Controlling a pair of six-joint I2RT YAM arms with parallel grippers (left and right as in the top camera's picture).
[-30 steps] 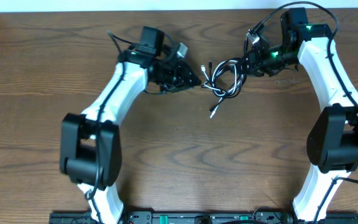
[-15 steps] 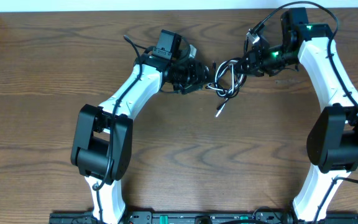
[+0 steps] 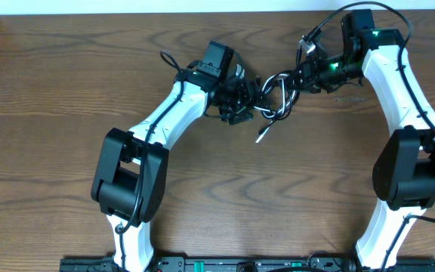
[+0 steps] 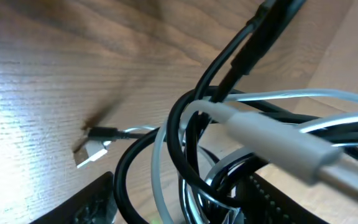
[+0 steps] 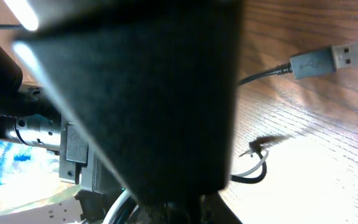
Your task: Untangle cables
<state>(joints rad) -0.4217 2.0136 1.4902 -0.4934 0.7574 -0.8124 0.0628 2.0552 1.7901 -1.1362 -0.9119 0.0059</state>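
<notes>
The black and white cables (image 3: pixel 275 97) lie in one tangled knot at the table's far middle. A loose white plug end (image 3: pixel 260 137) trails toward me. My left gripper (image 3: pixel 252 98) is open at the knot's left side. In the left wrist view, black loops (image 4: pixel 174 127) and the white cable (image 4: pixel 272 134) pass between its fingers (image 4: pixel 191 208). My right gripper (image 3: pixel 299 78) is shut on the knot's right side and holds it slightly raised. The right wrist view is mostly blocked by a dark blur; a USB plug (image 5: pixel 328 59) hangs above the wood.
The wooden table (image 3: pixel 202 196) reaches a white wall at the back. A small plug (image 4: pixel 93 151) hangs above the wood left of the loops. The arms' own thicker black wires (image 3: pixel 353 11) arch over the right arm.
My left arm has swung right, from clear of the knot into its left side. The loose white end has shifted slightly. The right arm has stayed still.
</notes>
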